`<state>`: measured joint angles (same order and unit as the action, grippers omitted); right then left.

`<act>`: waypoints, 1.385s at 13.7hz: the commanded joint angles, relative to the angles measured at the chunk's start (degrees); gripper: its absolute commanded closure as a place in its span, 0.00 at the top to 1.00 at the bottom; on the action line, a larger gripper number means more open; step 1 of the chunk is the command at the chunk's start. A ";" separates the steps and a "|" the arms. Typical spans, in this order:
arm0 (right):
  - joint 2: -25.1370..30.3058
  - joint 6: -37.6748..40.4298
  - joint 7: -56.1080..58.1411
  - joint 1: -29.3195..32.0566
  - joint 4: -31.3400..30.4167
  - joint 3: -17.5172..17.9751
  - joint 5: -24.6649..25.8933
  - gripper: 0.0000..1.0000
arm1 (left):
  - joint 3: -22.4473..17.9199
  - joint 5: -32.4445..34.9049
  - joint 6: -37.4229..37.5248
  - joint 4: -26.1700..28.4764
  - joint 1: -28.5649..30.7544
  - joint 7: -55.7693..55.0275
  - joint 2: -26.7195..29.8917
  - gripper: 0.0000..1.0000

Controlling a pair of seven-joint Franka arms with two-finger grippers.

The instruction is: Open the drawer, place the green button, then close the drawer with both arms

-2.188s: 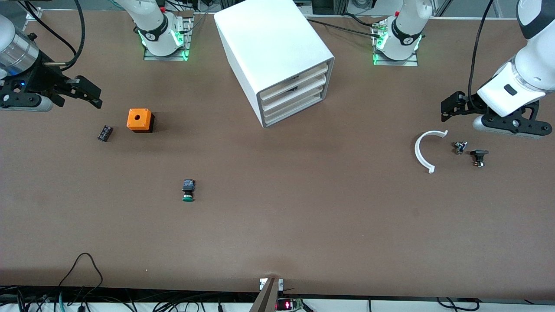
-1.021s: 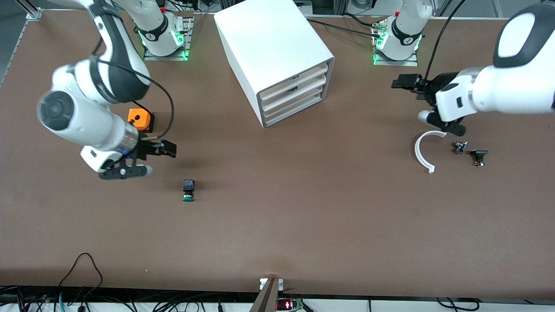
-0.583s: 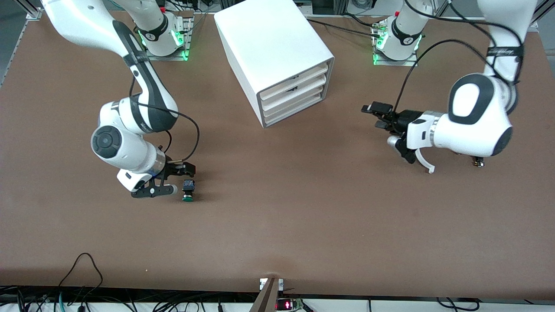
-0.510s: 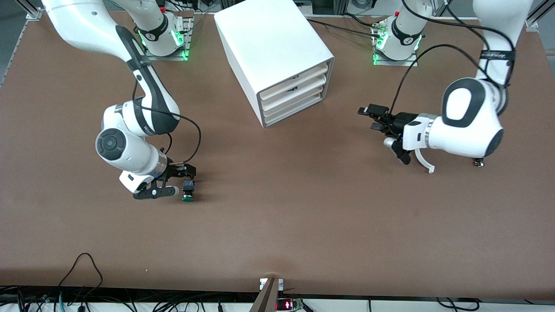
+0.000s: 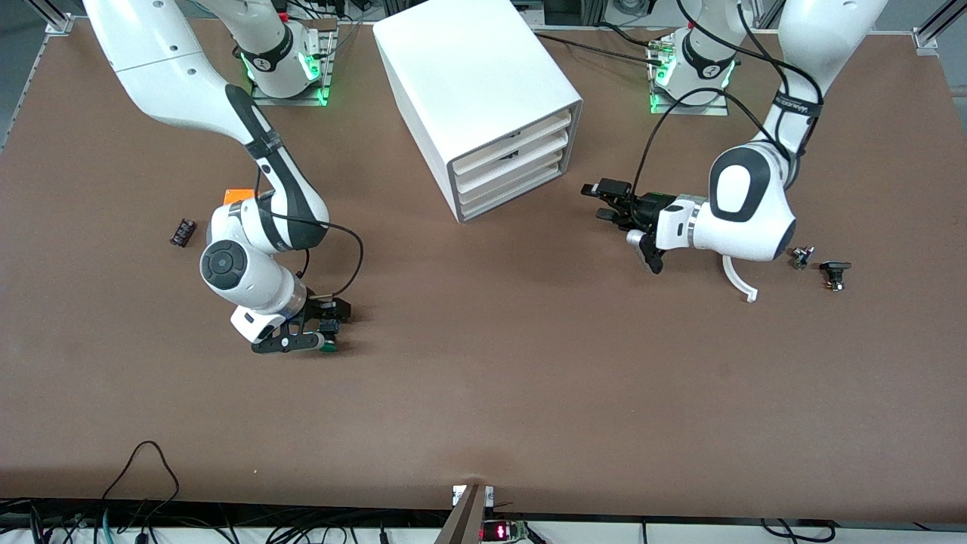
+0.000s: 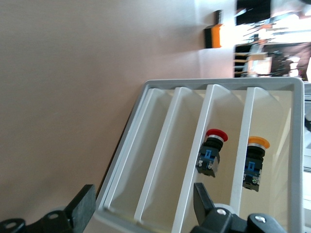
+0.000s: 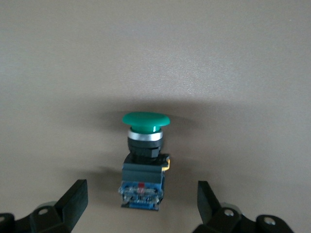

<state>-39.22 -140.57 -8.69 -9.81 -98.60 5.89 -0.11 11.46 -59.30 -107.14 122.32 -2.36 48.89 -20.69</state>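
**Table stock, taken from the right arm's end across to the left arm's end**

1. Small black part (image 5: 182,231), lying alone near the right arm's end of the table.
2. Orange cube (image 5: 239,194). I see only a corner of it; the right arm covers the rest.
3. Right gripper (image 5: 326,326), down at the table with its fingers (image 7: 73,200) spread wide. One finger stands on each side of the button, and neither touches it.
4. Button (image 5: 328,337), on its side on the bare table between those fingers. It is well apart from the cabinet and nearer to the front camera. In the right wrist view its green cap points away from the gripper.
5. Cabinet (image 5: 483,83), white, at the middle of the table near the arms' bases. All four drawers are pushed in, including the drawer (image 5: 515,189) at the bottom.
6. A red-capped button (image 6: 210,150) and a yellow-capped button (image 6: 253,162) show inside the cabinet in the left wrist view. I cannot tell which drawers hold them.
7. Left gripper (image 5: 603,201), over the table in front of the cabinet, fingers spread apart and holding nothing.
8. White curved piece (image 5: 739,278), partly under the left arm.
9. Two small parts (image 5: 801,257) (image 5: 835,273), side by side just past the curved piece.
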 commanded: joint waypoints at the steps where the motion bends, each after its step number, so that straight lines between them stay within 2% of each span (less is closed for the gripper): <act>1: -0.68 -1.28 -0.80 0.32 -0.01 0.09 0.38 0.98 | 1.81 -5.56 -4.47 3.61 -0.45 6.91 -1.54 0.83; 5: -1.38 -1.55 -0.97 0.41 0.52 0.09 -0.06 0.85 | 4.35 -10.47 -5.10 4.59 -0.72 16.92 -7.16 0.69; 6: -1.38 -1.63 -1.06 0.41 0.52 0.09 -0.15 0.81 | 5.75 -13.10 -5.27 5.29 -0.63 18.07 -7.96 0.69; 7: -1.38 -1.81 -1.15 0.41 0.52 0.09 -0.15 0.66 | 6.11 -15.73 -5.45 5.64 -0.89 19.47 -8.66 0.69; 8: -1.38 -1.81 -1.15 0.32 0.52 0.09 -0.15 0.47 | 6.55 -17.67 -5.45 5.82 -0.98 21.66 -10.15 0.68; 10: -1.38 -1.81 -1.15 0.32 0.52 0.09 -0.24 0.21 | 7.35 -19.27 -5.19 6.09 -0.90 26.23 -12.70 0.62; 11: -1.38 -1.81 -1.24 0.32 0.52 0.09 -0.33 0.05 | 7.87 -20.14 -5.19 6.17 -0.98 27.12 -13.84 0.61; 12: -1.30 -1.72 -2.45 0.24 0.60 0.09 -0.33 0.00 | 8.75 -21.72 -5.10 6.87 -0.90 27.13 -14.03 0.59; 16: -1.03 -0.67 -4.83 -0.12 2.53 0.18 -0.33 0.00 | 9.72 -23.14 -4.92 7.84 -0.72 27.13 -14.03 0.54; 18: -0.25 2.39 -6.24 -0.73 4.02 0.09 -0.06 0.00 | 9.81 -23.23 -4.84 7.93 -0.89 27.13 -14.03 0.47; 19: 0.02 4.67 -6.42 -0.65 5.42 0.09 -0.15 0.00 | 9.90 -23.23 -4.84 8.28 -0.90 27.13 -14.03 0.40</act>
<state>-40.02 -140.01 -13.51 -10.07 -95.79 5.92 -0.16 20.80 -80.59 -112.14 129.20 -3.64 74.09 -35.24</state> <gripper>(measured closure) 0.590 0.520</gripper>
